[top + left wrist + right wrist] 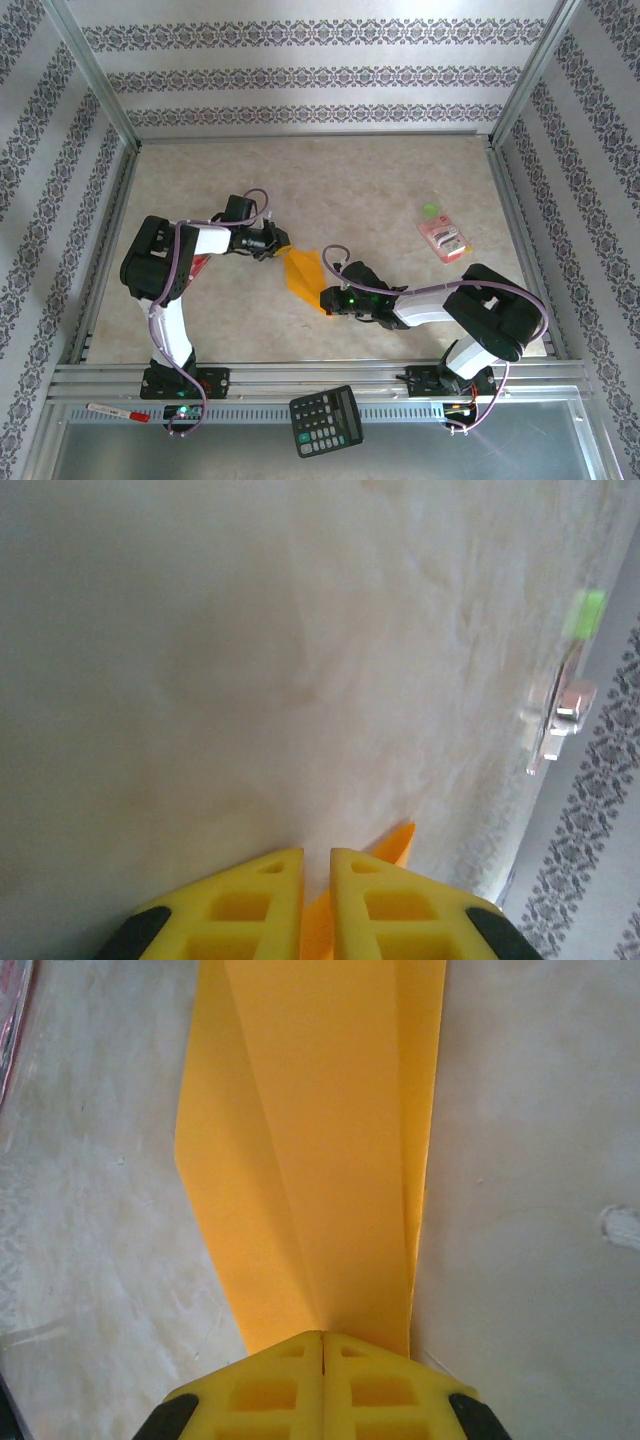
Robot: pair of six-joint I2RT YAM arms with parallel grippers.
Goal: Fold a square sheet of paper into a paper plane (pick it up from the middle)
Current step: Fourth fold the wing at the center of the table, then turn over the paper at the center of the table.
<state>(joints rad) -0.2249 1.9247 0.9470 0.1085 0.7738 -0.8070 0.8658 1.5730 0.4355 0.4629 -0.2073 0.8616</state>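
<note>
An orange-yellow paper plane (303, 275), partly made, spans the gap between two robot hands over a pale, mottled bench (400, 170). The square has already been folded into a long, narrow piece that is widest in the middle and tapers toward each hand. Seen close up, overlapping flaps run lengthwise away from the right hand, with sharp straight creases and a smooth matte surface. I judge the main folds not yet done. Pressing the centre crease and spreading the wings also appear to be left.

The right hand (322, 1345) has blocky yellow fingers. It is clenched on the end of the paper nearest it, the jaws meeting with no gap. The left hand (316, 855) sits at the opposite end. Its yellow fingers stand a sliver apart with orange paper in the slot, and I cannot tell whether it pinches or has let go.

Beyond the right hand, well apart, lies a small pink packet (444, 238). Behind both hands, by the arm bases, lies a black calculator (326, 420).
</note>
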